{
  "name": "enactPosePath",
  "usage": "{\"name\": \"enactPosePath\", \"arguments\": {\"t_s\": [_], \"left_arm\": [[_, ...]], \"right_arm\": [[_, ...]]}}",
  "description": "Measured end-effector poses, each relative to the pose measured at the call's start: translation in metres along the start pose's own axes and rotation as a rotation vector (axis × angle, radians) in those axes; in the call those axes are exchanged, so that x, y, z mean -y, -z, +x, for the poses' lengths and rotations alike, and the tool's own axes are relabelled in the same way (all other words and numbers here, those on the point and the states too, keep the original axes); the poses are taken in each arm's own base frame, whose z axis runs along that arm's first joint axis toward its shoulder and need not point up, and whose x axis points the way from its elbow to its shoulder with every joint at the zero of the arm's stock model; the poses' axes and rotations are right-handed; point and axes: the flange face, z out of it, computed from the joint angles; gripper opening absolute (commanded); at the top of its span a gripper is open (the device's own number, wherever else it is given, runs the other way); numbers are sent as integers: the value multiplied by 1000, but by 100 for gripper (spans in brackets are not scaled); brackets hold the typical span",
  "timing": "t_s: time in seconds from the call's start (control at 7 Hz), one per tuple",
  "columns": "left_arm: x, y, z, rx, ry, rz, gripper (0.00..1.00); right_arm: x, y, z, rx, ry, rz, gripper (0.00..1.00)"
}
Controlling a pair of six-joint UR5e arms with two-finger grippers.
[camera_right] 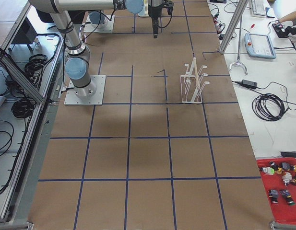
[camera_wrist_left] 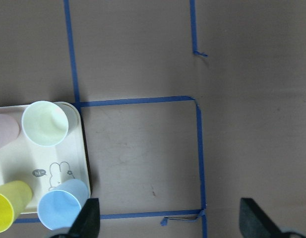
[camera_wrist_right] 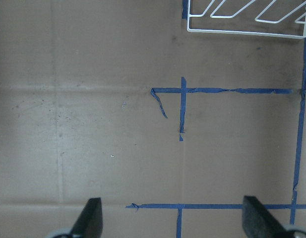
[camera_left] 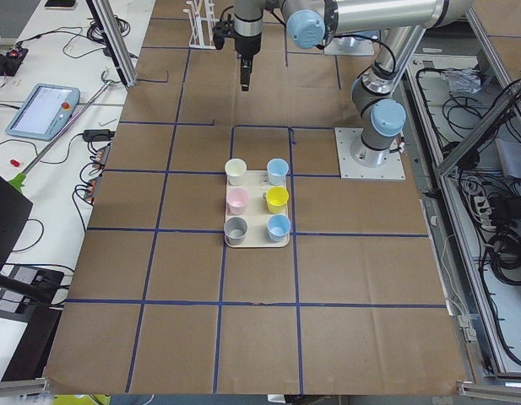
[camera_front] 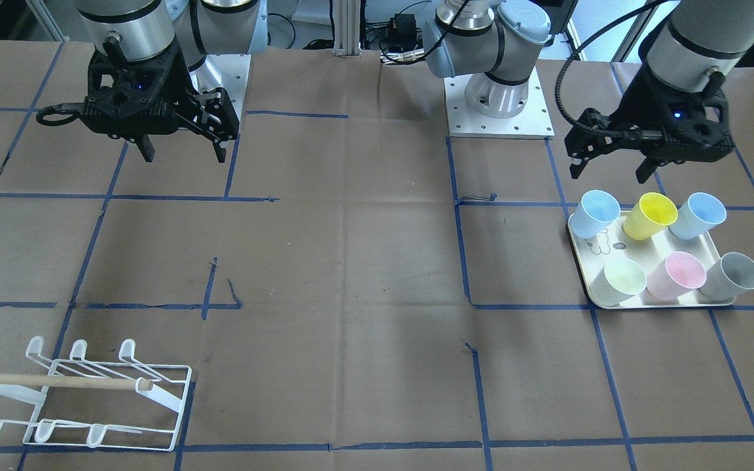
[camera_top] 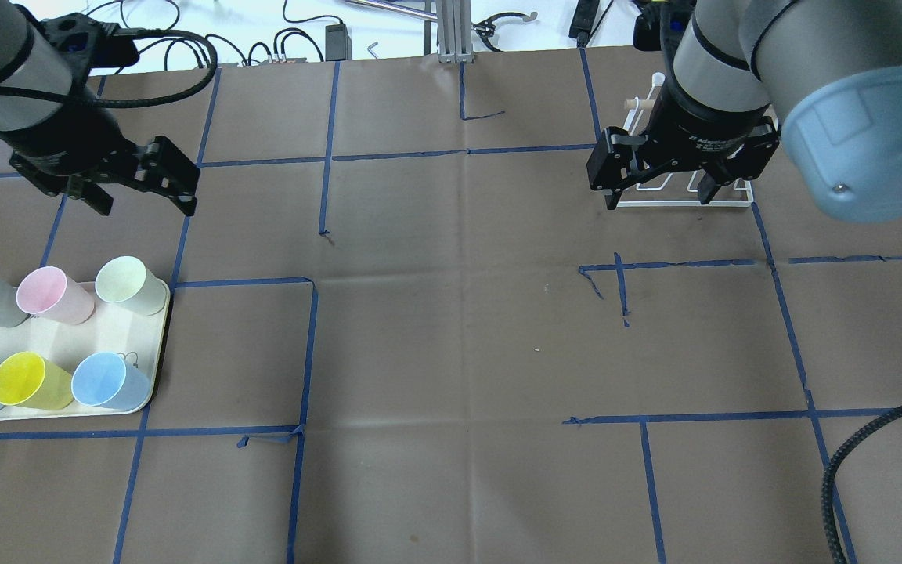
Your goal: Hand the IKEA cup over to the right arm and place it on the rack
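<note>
Brown paper marked with blue tape lines covers the desk (camera_top: pixel 451 352). Six cups (camera_front: pixel 650 216) stand open end up in two rows on a cream tray (camera_front: pixel 653 247) on the robot's left; all are probably upright, though the angled views make this hard to confirm. The left tool (camera_top: pixel 146 205) hangs above the desk just beside the tray, jaws spread wide, holding nothing. The right tool (camera_top: pixel 654 188) hangs near the white wire rack (camera_front: pixel 162 394) at the opposite end, likewise spread wide and empty.

Wide bare table (camera_top: pixel 451 352) separates crowded tray (camera_top: pixel 67 343) from rack (camera_front: pixel 56 381).
</note>
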Motion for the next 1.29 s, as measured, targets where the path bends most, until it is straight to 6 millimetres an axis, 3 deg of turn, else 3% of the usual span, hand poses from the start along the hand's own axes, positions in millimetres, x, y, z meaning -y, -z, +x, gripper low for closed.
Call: {"name": "enactPosePath", "arguments": {"t_s": [0.14, 0.29, 0.43, 1.29], "left_arm": [[-5, -6, -45, -1, -5, -11, 100], [-10, -17, -72, -8, 0, -24, 100], [-12, -31, -82, -12, 4, -26, 100], [-8, -167, -91, 12, 12, 27, 100]], "right_arm": [[0, 0, 0, 0, 0, 0, 100], [0, 0, 0, 0, 0, -1, 100], [0, -1, 0, 0, -1, -1, 100], [0, -1, 0, 0, -2, -1, 100]]}}
